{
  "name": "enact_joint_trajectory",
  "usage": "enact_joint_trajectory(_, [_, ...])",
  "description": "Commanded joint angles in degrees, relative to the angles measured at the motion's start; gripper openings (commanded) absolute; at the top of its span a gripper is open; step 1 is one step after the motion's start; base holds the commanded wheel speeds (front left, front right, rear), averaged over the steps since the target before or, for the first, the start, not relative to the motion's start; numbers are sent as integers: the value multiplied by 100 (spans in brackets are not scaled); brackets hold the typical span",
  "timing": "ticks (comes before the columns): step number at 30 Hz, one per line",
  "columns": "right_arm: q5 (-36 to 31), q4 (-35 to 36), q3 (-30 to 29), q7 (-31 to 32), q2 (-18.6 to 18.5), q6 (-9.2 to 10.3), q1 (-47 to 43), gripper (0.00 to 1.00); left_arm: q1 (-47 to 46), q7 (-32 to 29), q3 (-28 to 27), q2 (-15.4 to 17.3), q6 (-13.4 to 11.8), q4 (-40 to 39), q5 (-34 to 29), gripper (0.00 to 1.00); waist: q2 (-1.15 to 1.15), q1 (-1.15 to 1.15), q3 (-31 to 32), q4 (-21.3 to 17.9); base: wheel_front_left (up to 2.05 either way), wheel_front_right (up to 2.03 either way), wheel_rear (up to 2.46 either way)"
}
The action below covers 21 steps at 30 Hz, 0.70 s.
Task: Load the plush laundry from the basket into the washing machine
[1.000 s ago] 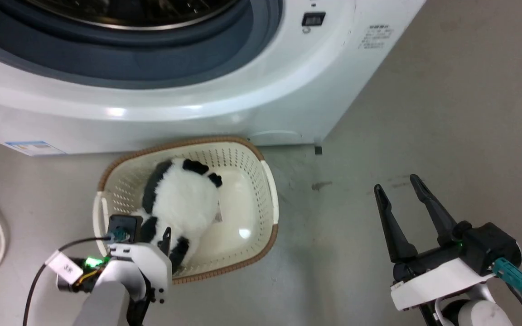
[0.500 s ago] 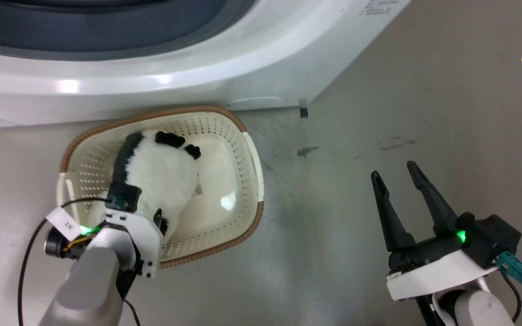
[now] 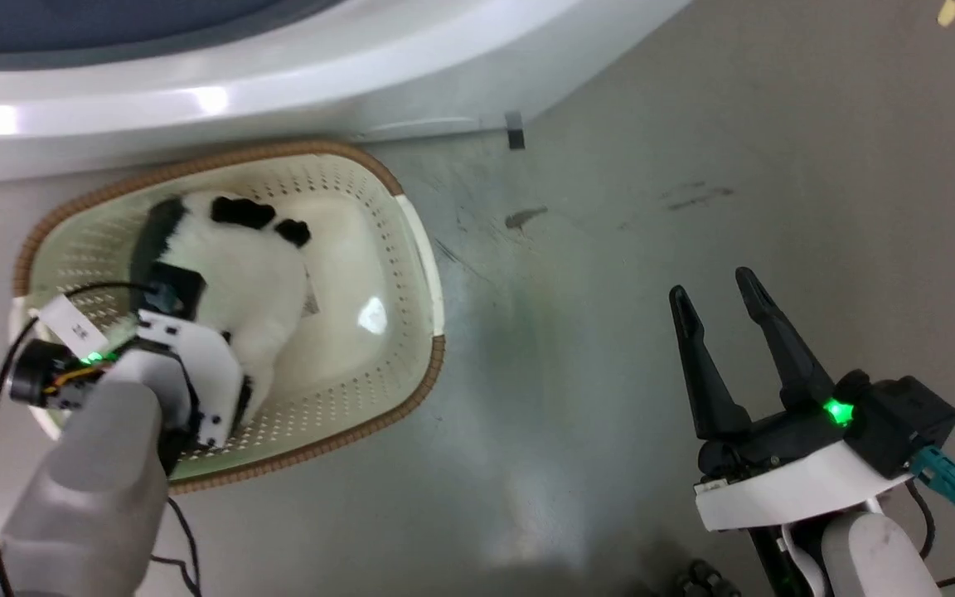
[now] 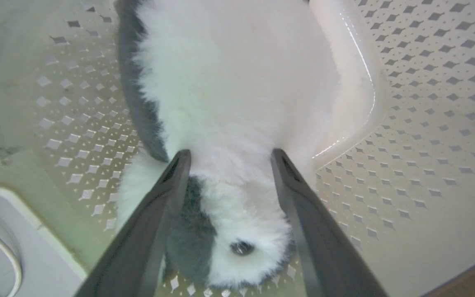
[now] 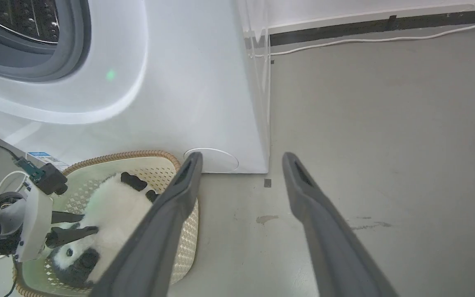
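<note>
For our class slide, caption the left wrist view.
Open left pincer straddles the panda soft toy inside the perforated basket.

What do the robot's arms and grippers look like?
The right gripper and left gripper each have two long dark fingers on white wrist plates with green lights. The right carries a teal connector; the left has a pale grey forearm and a white cable tag.
</note>
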State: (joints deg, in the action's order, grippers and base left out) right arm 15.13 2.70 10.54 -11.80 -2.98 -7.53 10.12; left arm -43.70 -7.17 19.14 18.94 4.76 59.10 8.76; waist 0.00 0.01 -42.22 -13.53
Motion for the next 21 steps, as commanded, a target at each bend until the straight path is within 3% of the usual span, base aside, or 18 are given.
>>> enact_joint_trajectory(1, [73,42,44,-66,9,3,98,100,-200,-46,68,73,-32,176,20,100,0,-1,-161,-104,0,0,0])
enact_joint_trajectory(8, [229,31,138,-150,9,4,208,100,-501,-181,243,272,-26,601,112,100,0,-1,-467,-243,0,0,0])
enact_joint_trajectory(9, [250,23,151,-162,9,4,224,100,-513,-199,262,294,-21,662,135,66,0,-1,-494,-261,0,0,0])
enact_joint_trajectory(10, [269,16,159,-173,9,4,242,100,-527,-210,280,312,-11,723,163,18,0,-1,-523,-276,0,0,0])
enact_joint_trajectory(11, [288,9,164,-185,10,4,262,100,-543,-214,297,324,3,784,192,0,0,-1,-552,-290,0,0,0])
enact_joint_trajectory(21, [421,-173,159,-305,11,4,340,100,-528,150,380,350,-7,1381,562,0,0,-1,-256,-354,0,0,0])
